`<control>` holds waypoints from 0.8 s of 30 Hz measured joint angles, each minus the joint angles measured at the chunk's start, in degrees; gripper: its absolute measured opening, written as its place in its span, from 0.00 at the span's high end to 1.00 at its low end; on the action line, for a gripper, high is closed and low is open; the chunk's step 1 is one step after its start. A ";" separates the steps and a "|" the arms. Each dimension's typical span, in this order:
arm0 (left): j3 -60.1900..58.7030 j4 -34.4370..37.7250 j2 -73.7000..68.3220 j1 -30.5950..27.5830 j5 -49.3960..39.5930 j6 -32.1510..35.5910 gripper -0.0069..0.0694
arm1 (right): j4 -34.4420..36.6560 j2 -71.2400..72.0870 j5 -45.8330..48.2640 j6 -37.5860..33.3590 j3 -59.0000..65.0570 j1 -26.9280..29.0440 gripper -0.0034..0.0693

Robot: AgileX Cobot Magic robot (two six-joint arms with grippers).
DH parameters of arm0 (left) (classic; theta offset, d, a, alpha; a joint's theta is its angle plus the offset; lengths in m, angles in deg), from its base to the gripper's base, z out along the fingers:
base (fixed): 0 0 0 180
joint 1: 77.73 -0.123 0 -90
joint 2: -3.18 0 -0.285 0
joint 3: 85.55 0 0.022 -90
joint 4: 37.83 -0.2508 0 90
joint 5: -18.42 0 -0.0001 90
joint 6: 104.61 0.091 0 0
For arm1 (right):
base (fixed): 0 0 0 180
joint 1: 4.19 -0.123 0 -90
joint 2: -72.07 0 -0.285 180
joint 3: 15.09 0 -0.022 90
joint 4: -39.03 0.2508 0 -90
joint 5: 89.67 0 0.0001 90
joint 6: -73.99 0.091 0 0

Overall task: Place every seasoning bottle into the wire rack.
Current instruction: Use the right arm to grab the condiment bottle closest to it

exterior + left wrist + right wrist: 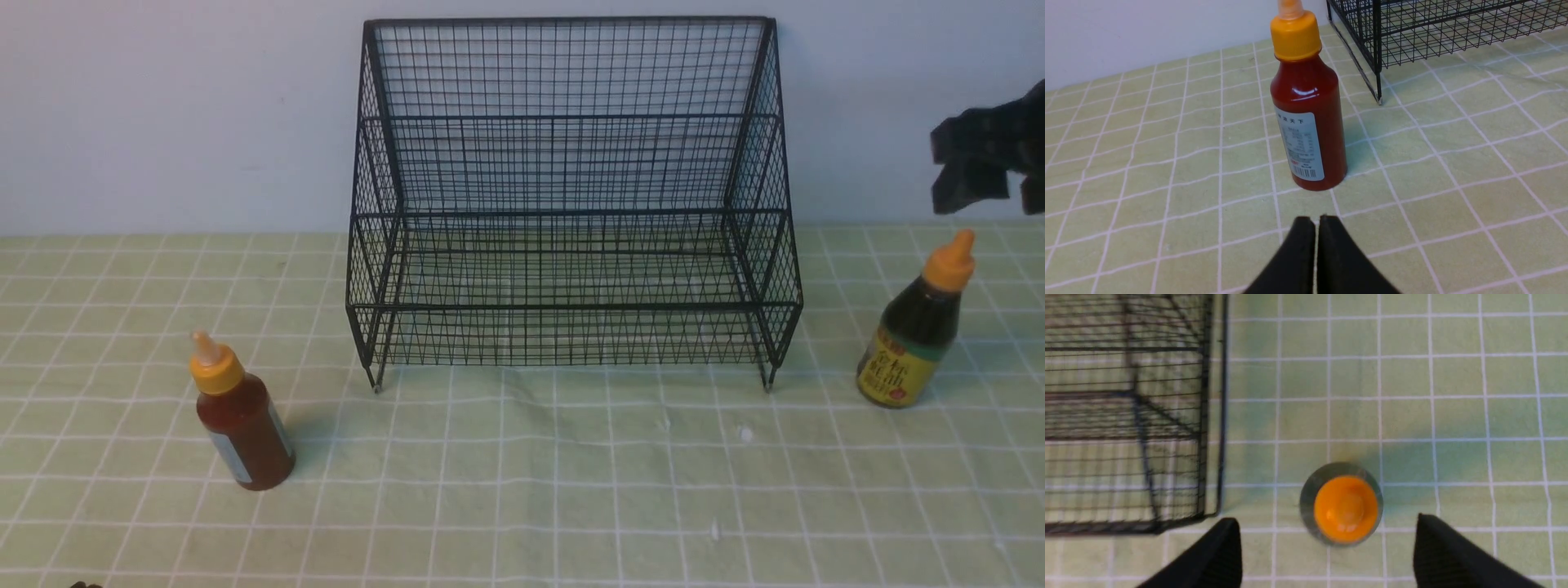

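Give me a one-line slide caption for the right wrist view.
Open right gripper poised above the orange-capped seasoning bottle, standing on the checked cloth beside the wire rack.

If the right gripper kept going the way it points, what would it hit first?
The right gripper would likely meet the orange cap of the dark bottle first; it sits straight ahead, framed by the open jaws.

Bright even light, soft shadows, slight blur
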 joint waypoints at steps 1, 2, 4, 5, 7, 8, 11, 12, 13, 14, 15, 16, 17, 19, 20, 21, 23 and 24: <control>0.00 0.00 0.00 0.00 0.00 0.00 0.92 | -0.55 -0.94 -0.66 0.29 0.00 0.00 0.21; 0.00 0.00 0.00 0.00 0.00 0.00 0.92 | -0.96 -2.02 -1.45 0.69 0.00 0.00 0.20; 0.00 0.00 0.00 0.00 0.00 0.00 0.92 | -1.41 -3.38 -2.35 0.90 0.00 0.00 0.20; 0.00 0.00 0.00 0.00 0.00 0.00 0.92 | -1.78 -4.47 -3.27 1.05 0.00 0.00 0.19; 0.00 0.00 0.00 0.00 0.00 0.00 0.92 | -2.16 -6.38 -4.25 1.05 -0.05 0.00 0.19; 0.00 0.00 0.00 0.00 0.00 0.00 0.92 | -2.24 -7.29 -4.36 1.11 -0.05 0.00 0.19; 0.00 0.00 0.00 0.00 0.00 0.00 0.92 | -2.29 -9.55 -4.43 1.36 -0.05 0.00 0.19; 0.00 0.00 0.00 0.00 0.00 0.00 0.92 | -2.29 -10.31 -4.23 1.54 -0.05 0.00 0.19; 0.00 0.00 0.00 0.00 0.00 0.00 0.92 | -2.29 -10.85 -3.94 1.61 -0.05 0.00 0.20; 0.00 0.00 0.00 0.00 0.00 0.00 0.92 | -2.24 -11.52 -3.27 1.85 -0.05 0.00 0.21; 0.00 0.00 0.00 0.00 0.00 0.00 0.92 | -2.24 -11.72 -3.06 1.85 -0.05 0.00 0.21; 0.00 0.00 0.00 0.00 0.00 0.00 0.92 | -2.24 -12.14 -2.33 2.02 -0.05 0.00 0.25; 0.00 0.00 0.00 0.00 0.00 0.00 0.92 | -2.24 -12.27 -2.14 1.99 -0.05 0.00 0.28; 0.00 0.00 0.00 0.00 0.00 0.00 0.92 | -2.24 -12.26 -2.20 1.98 -0.05 0.00 0.41; 0.00 0.00 0.00 0.00 0.00 0.00 0.92 | -2.24 -12.26 -2.20 1.92 -0.11 0.00 0.46; 0.00 0.00 0.00 0.00 0.00 0.00 0.92 | -2.24 -12.26 -2.20 1.82 -0.11 0.00 0.50; 0.00 0.00 0.00 0.00 0.00 0.00 0.92 | -2.09 -12.26 -2.14 1.23 -0.17 0.00 0.52; 0.00 0.00 0.00 0.00 0.00 0.00 0.92 | -1.84 -12.26 -1.93 0.92 -0.37 0.00 0.51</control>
